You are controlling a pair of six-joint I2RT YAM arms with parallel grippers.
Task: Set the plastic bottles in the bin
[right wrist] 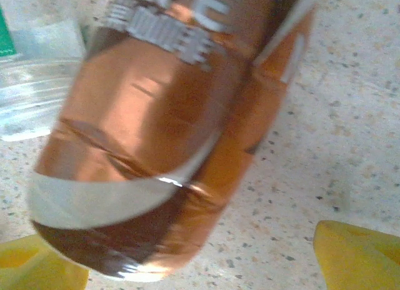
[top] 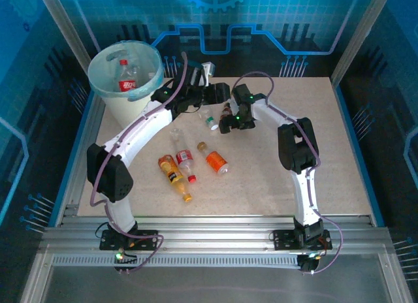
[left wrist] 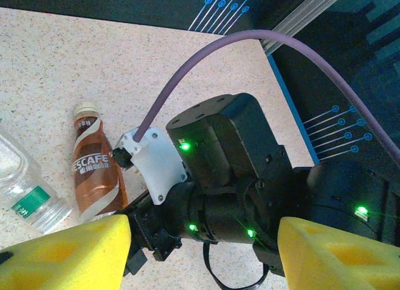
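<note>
Right tool (right wrist: 200, 262): yellow pads spread wide, low over the speckled beige counter (right wrist: 350, 115). A brown plastic coffee bottle w/ white swirl label (right wrist: 156, 134) lies btwn them, and no pad is visibly touching it. Just beside it, upper left in the right wrist cam, lies a clear plastic bottle w/ green label (right wrist: 28, 71).

Left tool (left wrist: 200, 259): yellow foam pads also wide apart, gripping nothing. Beyond them is the right arm's black wrist (left wrist: 237, 177), green LEDs lit, w/ a purple cable (left wrist: 250, 43) arching over it. In the left wrist cam the brown bottle lies flat w/ its tan cap pointing away. The clear bottle is near its side; can't tell if they touch.

Top cam: both arms reach in to the mid-far part of the counter, wrists close together. The large round white bin w/ pale blue-green liner (top: 98, 81) stands at the far-left corner, well apart from the brown bottle. Inside it is one clear bottle w/ red label & red cap (top: 127, 81).

Nearer the arm bases is a loose group lying flat:
- an amber bottle w/ yellow label (top: 173, 174)
- just beside it, a clear bottle w/ red label, cap toward the bases (top: 185, 160)
- a bit to the right, an orange bottle (top: 214, 160)
</note>
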